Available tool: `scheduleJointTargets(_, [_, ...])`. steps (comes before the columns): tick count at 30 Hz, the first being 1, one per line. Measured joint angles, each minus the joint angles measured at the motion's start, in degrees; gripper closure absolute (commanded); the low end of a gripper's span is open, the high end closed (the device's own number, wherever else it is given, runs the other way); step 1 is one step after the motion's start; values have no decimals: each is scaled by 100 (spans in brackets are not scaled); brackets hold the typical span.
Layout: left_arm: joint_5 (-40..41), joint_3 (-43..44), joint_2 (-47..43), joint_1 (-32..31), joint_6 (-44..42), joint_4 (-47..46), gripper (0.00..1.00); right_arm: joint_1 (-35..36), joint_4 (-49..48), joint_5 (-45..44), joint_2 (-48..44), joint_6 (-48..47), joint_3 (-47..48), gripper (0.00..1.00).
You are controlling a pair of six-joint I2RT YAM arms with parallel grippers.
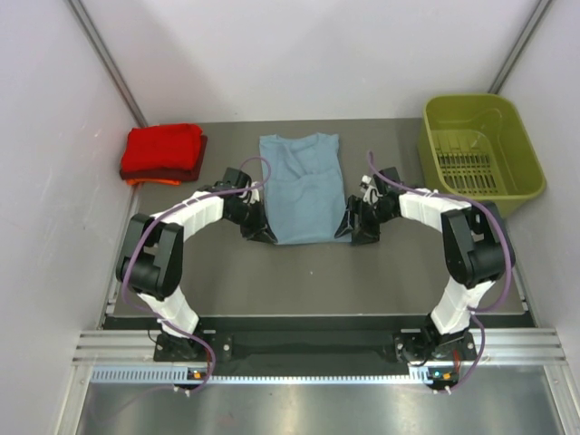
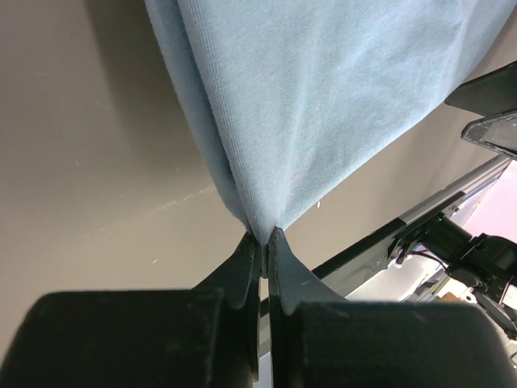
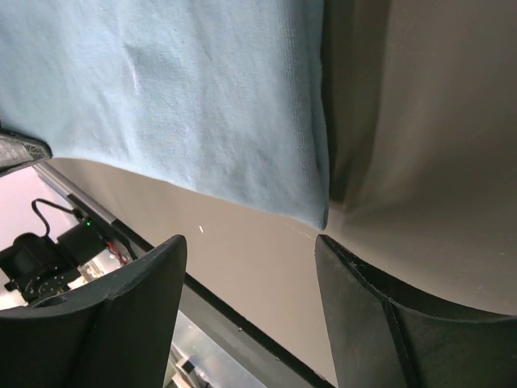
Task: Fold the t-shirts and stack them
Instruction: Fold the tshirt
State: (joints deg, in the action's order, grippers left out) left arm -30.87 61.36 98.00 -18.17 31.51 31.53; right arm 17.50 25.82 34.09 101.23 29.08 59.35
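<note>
The left gripper (image 2: 265, 236) pinches the near-left corner of the soft dusty grey-blue cloth t-shirt (image 1: 299, 186). The right gripper (image 3: 249, 242) gapes wide at its near-right corner.

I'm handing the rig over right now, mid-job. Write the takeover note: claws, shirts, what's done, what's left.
Claws: the left claw is shut on the near-left corner of the grey-blue t-shirt. The right claw is open, with the near-right corner beside one finger, not gripped.
Shirts: the grey-blue one lies mid-table, collar away from the arms, sides apparently folded in. The stack of folded shirts, red and orange, sits far left.
Done: that stack.
Left: probably grip the right corner, fold the hem toward the collar, and add it to the stack.
</note>
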Motion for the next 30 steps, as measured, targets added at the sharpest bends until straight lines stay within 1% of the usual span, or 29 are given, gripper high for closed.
scheduleJointTargets(8, [-2, -2, -2, 0, -4, 0, 100, 0, 2, -85, 44, -13, -2, 35])
scheduleJointTargets(12, [-2, -4, -2, 0, -4, 0, 100, -2, 15, -46, 247, -31, 42, 36])
scheduleJointTargets(15, [-2, -11, -2, 0, -9, 0, 100, 0, 28, -35, 358, -50, 192, 39])
scheduleJointTargets(16, [-2, -11, -2, 0, -9, 0, 100, 0, 26, -37, 398, -55, 236, 44])
scheduleJointTargets(19, [0, -11, -2, 0, -13, 0, 100, 0, -7, -87, 463, -101, 273, 54])
scheduleJointTargets(21, [0, -15, -2, 0, -15, 0, 100, 0, -4, -133, 483, -138, 273, 66])
scheduleJointTargets(22, [0, -22, -2, 0, -15, -2, 100, 0, -4, -160, 483, -153, 273, 74])
scheduleJointTargets(24, [2, -42, -2, 0, -17, -2, 100, 0, 4, -195, 487, -175, 273, 78])
scheduleJointTargets(25, [2, -48, -2, 0, -17, 0, 100, 0, 11, -210, 487, -190, 273, 84])
scheduleJointTargets(27, [2, -52, -7, 0, -31, 2, 100, 0, 26, -223, 483, -214, 273, 89])
scheduleJointTargets(28, [2, -59, -17, 0, -39, 2, 100, -2, 39, -236, 474, -221, 273, 95])
scheduleJointTargets(30, [4, -83, -85, 0, -63, 7, 100, -7, 79, -262, 389, -249, 262, 99])
